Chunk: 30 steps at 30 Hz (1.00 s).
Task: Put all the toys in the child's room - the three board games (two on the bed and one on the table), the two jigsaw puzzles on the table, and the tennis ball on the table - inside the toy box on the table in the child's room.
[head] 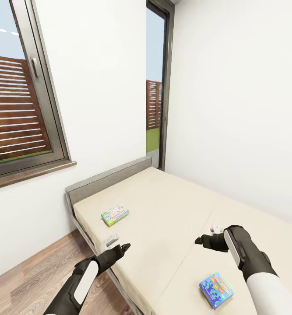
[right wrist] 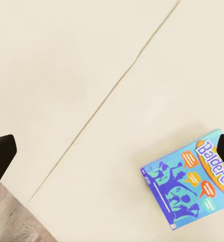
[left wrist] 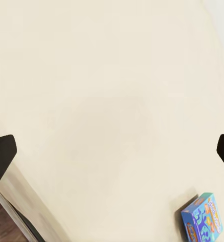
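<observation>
Blue board game (head: 216, 290) lies on the bed (head: 172, 214) near the right gripper (head: 201, 240) (fingers apart)

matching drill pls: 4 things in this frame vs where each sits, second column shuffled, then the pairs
Things
1. small blue multicolour game box
2. green-edged white game box
3. left black gripper
4. right black gripper

Places
A. over the beige bed's near left edge
B. on the sheet toward the grey headboard
C. above the middle of the sheet, beside the seam
D. on the sheet nearest the robot, under the right forearm

Pairs: 1-D, 2-B, 3-A, 4-C
</observation>
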Available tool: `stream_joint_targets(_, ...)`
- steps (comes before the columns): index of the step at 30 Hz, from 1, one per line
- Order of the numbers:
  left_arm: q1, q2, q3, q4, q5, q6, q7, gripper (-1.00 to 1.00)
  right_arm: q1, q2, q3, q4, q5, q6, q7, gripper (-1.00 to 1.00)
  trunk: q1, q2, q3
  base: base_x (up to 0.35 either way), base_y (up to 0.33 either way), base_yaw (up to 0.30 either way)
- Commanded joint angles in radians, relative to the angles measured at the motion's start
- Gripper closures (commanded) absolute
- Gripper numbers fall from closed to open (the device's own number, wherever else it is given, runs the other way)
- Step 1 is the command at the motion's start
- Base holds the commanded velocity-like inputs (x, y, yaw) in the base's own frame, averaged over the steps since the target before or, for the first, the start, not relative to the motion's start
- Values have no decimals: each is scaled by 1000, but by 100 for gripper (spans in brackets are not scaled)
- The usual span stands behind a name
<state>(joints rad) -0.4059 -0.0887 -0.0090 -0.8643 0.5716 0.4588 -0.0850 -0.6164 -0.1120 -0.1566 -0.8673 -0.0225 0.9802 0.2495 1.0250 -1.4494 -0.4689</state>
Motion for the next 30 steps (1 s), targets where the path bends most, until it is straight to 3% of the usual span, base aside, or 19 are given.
stream_joint_targets(1,0,0,1,-1,4,5,-1,-100,0,0,-2,-1,-2,4,1,-100,0,-1,-1,0,0,0)
stream_joint_targets(30,0,-1,0,1,3,2,1,-100,1,0,-6,-1,-2,5,1,-100,0,-1,-1,0,0,0)
